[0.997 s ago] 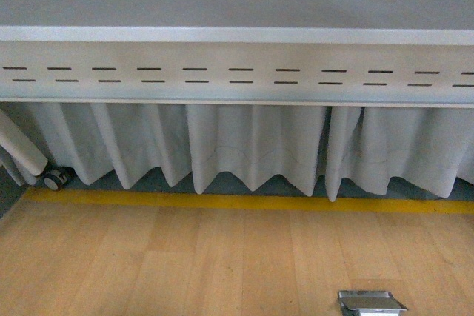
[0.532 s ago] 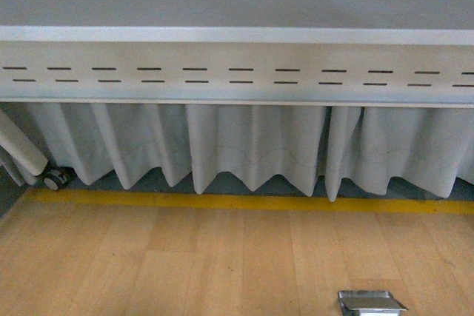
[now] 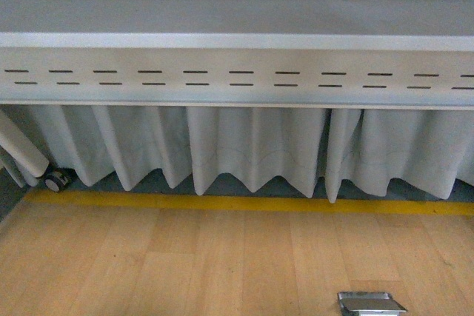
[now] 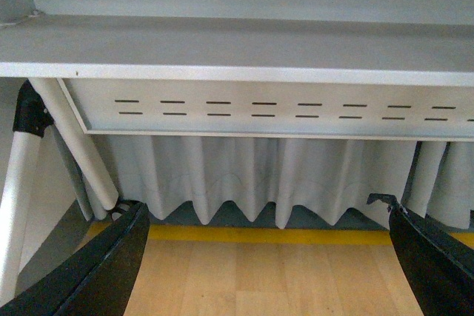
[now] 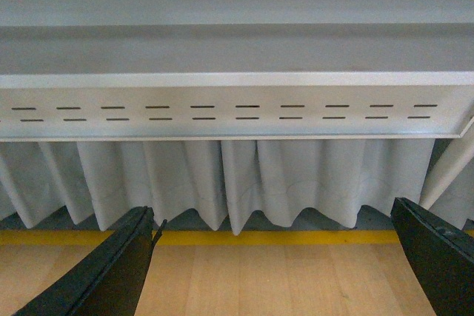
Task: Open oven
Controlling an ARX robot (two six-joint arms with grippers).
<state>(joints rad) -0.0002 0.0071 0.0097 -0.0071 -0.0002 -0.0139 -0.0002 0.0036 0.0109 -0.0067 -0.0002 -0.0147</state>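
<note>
The oven is out of view in every camera. My left gripper (image 4: 270, 257) is open, its two black fingers (image 4: 111, 271) spread wide with only wooden floor between them. In the right wrist view my right gripper (image 5: 274, 264) is open too, black fingers (image 5: 118, 271) far apart and nothing held. Neither arm shows in the front view. All three cameras look at the underside edge of a grey table and the floor below it.
A grey table frame with slotted apron (image 3: 237, 79) spans the view, a white pleated curtain (image 3: 252, 146) hanging beneath. Yellow tape line (image 3: 237, 203) crosses the wooden floor (image 3: 185, 264). A metal floor box (image 3: 370, 303) lies low right; a table leg with caster (image 3: 53, 179) stands left.
The front view has shifted slightly: the table edge sits a few pixels lower in the frame than before. Nothing else differs.
</note>
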